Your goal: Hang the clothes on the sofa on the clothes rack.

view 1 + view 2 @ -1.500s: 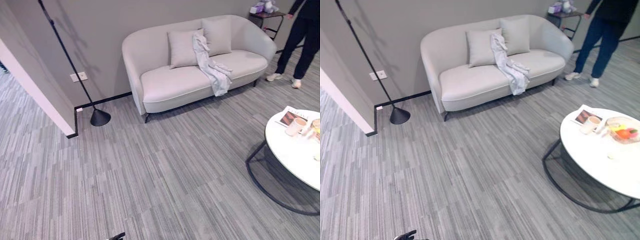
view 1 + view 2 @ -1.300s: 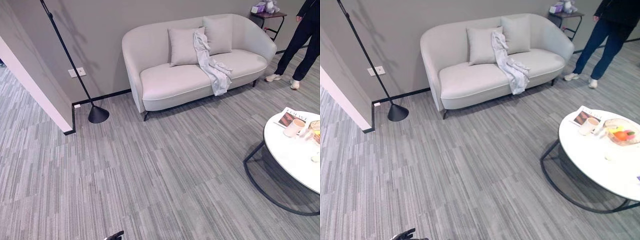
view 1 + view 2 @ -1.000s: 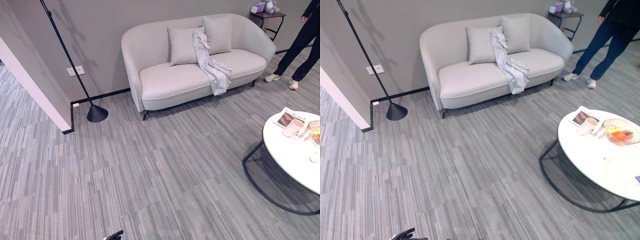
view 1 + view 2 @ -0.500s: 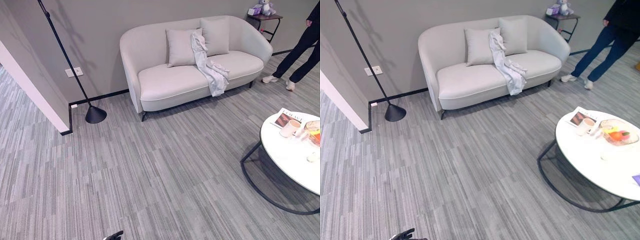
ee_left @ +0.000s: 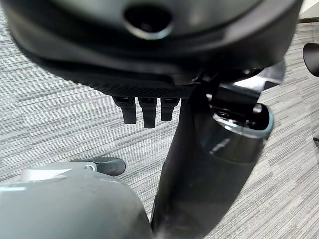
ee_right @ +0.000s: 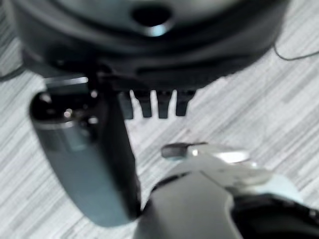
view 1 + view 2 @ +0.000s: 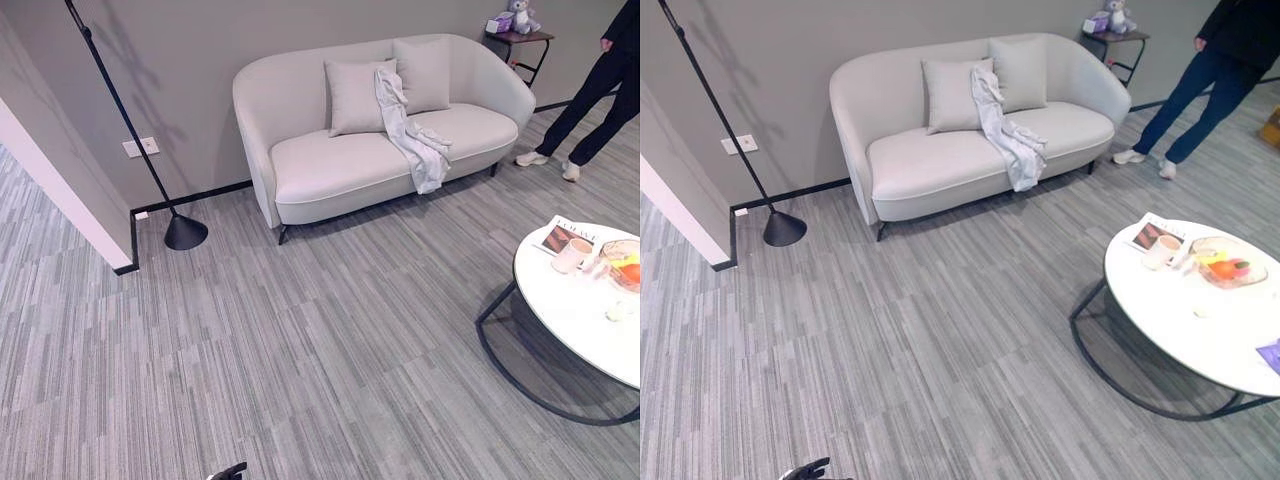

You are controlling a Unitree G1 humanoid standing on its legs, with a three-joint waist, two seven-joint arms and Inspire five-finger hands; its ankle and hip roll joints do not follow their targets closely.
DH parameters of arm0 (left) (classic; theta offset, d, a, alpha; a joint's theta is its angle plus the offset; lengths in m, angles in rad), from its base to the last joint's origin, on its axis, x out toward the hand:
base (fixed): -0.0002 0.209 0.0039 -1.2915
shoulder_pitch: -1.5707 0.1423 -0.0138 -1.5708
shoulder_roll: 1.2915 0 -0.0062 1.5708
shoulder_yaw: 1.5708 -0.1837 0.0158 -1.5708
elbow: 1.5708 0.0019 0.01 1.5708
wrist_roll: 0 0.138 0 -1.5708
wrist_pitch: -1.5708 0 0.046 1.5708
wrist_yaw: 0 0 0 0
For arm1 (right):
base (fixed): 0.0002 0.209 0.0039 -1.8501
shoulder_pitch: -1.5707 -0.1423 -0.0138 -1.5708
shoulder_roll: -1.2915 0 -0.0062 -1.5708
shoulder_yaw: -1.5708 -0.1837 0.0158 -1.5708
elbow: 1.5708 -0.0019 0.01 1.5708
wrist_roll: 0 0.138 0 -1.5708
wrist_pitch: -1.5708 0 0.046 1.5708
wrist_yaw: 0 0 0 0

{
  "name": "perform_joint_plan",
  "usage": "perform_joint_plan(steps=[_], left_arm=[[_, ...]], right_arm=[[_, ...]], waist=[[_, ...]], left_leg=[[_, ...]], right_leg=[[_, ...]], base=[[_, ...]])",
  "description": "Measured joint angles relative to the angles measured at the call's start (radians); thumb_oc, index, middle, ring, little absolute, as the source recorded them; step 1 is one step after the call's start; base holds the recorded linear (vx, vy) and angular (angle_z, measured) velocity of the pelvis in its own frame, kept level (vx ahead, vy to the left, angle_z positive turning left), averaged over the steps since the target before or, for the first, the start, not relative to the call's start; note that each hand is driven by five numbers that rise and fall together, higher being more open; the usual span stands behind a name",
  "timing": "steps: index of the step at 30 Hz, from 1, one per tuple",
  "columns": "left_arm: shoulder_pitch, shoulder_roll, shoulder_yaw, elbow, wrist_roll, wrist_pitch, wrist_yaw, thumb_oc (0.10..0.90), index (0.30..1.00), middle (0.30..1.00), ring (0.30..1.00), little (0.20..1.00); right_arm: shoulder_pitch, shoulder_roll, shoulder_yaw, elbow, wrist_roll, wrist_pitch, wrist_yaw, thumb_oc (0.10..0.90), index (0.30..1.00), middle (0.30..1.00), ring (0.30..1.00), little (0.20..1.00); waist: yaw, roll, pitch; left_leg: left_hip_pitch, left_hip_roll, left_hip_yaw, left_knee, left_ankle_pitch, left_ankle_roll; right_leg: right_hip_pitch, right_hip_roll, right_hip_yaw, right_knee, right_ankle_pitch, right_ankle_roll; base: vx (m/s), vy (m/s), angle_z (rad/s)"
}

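View has shifted, camera moving; garment (image 7: pixel 408 137) unmoved, pale crumpled cloth draped over curved grey sofa (image 7: pixel 330 165). Left robot hand (image 5: pixel 144 107) and right robot hand (image 6: pixel 154 102): fingers relaxed, empty.

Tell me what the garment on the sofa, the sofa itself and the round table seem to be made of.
Garment: thin pale woven cloth, judging by its soft folds.
Sofa: light matte upholstery, probably fabric, smooth with a visible seam.
Round table: smooth white top, material unclear, on a thin black frame, likely metal.
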Motion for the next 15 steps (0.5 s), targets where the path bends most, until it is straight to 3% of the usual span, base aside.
perform_joint_plan(steps=[8, 9, 10, 13, 14, 15], left_arm=[[-0.019, 0.002, 0.000, -0.001, 0.000, 0.000, -0.013, 0.800, 0.900, 0.900, 0.900, 0.900], [-0.034, 0.001, 0.000, -0.001, 0.000, 0.001, -0.012, 0.800, 0.900, 0.900, 0.900, 0.900], [-0.053, 0.000, -0.001, -0.002, 0.002, 0.001, -0.013, 0.800, 0.900, 0.900, 0.900, 0.900], [-0.071, 0.012, 0.001, 0.001, 0.009, 0.002, -0.012, 0.800, 0.900, 0.900, 0.900, 0.900], [-0.066, 0.014, 0.005, 0.008, 0.021, 0.001, -0.011, 0.800, 0.900, 0.900, 0.900, 0.900], [-0.064, 0.018, 0.005, 0.008, 0.021, 0.001, -0.011, 0.800, 0.900, 0.900, 0.900, 0.900]], right_arm=[[-0.023, -0.007, 0.001, -0.006, -0.015, 0.001, 0.001, 0.800, 0.900, 0.900, 0.900, 0.900], [-0.035, -0.009, 0.001, -0.023, -0.017, 0.003, 0.001, 0.800, 0.900, 0.900, 0.900, 0.900], [-0.084, -0.020, 0.001, -0.034, -0.017, 0.002, 0.002, 0.800, 0.900, 0.900, 0.900, 0.900], [-0.099, -0.014, -0.001, -0.073, -0.017, -0.002, 0.010, 0.800, 0.900, 0.900, 0.900, 0.900], [-0.094, -0.013, -0.006, -0.072, -0.017, -0.001, 0.020, 0.800, 0.900, 0.900, 0.900, 0.900], [-0.089, -0.010, -0.005, -0.070, -0.017, 0.001, 0.020, 0.800, 0.900, 0.900, 0.900, 0.900]], waist=[[-0.001, 0.002, 0.032], [0.003, 0.009, 0.052], [0.002, 0.023, 0.106], [-0.010, 0.012, 0.145], [-0.005, -0.007, 0.142], [0.001, -0.016, 0.136]], left_leg=[[-0.001, -0.007, -0.007, -0.009, 0.000, 0.006], [-0.002, -0.004, -0.005, -0.011, 0.002, 0.009], [0.020, 0.018, 0.022, -0.028, 0.013, 0.020], [0.044, 0.019, 0.041, -0.027, 0.009, 0.029], [0.057, 0.008, 0.046, -0.034, -0.010, 0.035], [0.059, 0.001, 0.045, -0.037, -0.013, 0.038]], right_leg=[[-0.019, -0.006, -0.011, 0.042, -0.003, 0.010], [-0.058, -0.008, -0.014, 0.110, -0.018, 0.028], [-0.139, -0.016, -0.039, 0.288, -0.050, 0.076], [-0.247, -0.075, -0.098, 0.548, -0.110, 0.147], [-0.262, -0.127, -0.132, 0.582, -0.128, 0.168], [-0.260, -0.158, -0.152, 0.556, -0.128, 0.167]], base=[[-0.04, 0.083, 0.01], [0.01, 0.133, -0.39], [0.01, 0.086, -0.50], [0.11, -0.023, -0.20], [0.21, -0.218, 0.01], [0.15, -0.181, 0.01]])
